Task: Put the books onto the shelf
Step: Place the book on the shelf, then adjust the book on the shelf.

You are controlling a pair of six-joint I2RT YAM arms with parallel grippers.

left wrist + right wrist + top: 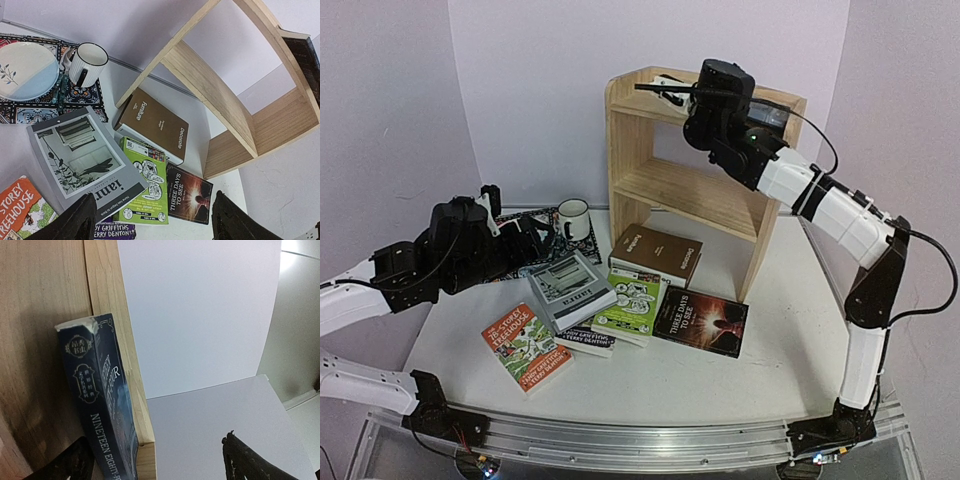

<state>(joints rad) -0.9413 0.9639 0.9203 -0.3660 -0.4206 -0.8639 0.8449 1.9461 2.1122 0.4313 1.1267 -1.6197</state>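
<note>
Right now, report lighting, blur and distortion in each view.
Top external: even light, sharp, soft shadows beside the books. Left wrist: sharp, shelf skewed by the wide angle. Right wrist: blue book slightly soft, bright patch upper right.

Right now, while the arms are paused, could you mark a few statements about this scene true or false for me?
1. A dark blue book is on the shelf. True.
2. The mug lies tipped over. False: it stands upright on the patterned mat.
3. The left gripper holds the grey book. False: its jaws are open and empty above the books.
4. The brown book lies on the table near the shelf's foot. True.
5. The right gripper has its jaws open at the shelf. True.
</note>
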